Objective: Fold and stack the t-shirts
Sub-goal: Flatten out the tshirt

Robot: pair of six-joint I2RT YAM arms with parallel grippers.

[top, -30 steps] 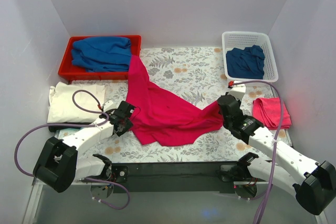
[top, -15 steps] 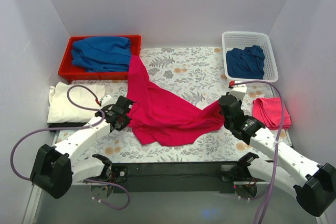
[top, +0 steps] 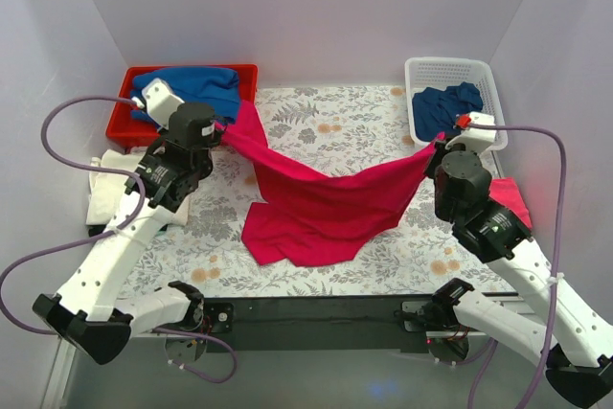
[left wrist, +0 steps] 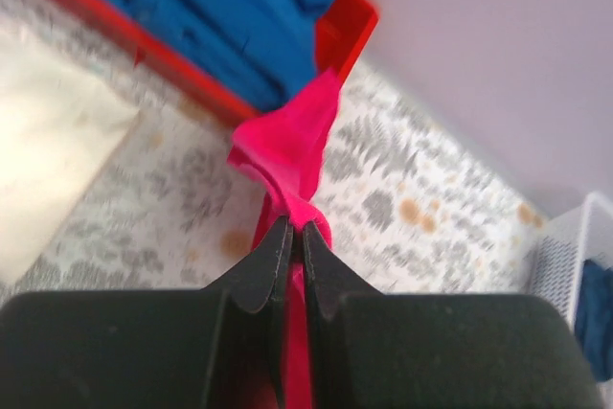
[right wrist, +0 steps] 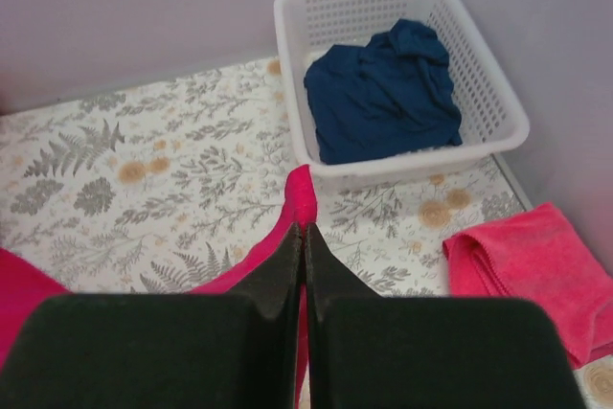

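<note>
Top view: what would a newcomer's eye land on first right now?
The crimson t-shirt strung across mid-table, its ends pinched by the left gripper near the red bin and the right gripper beside the white basket. A blue shirt sits in the bin, a navy shirt in the basket.

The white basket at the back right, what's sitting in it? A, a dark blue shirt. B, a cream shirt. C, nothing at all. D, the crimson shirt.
A: a dark blue shirt lies crumpled inside the white basket, while the crimson shirt hangs outside it.
</note>
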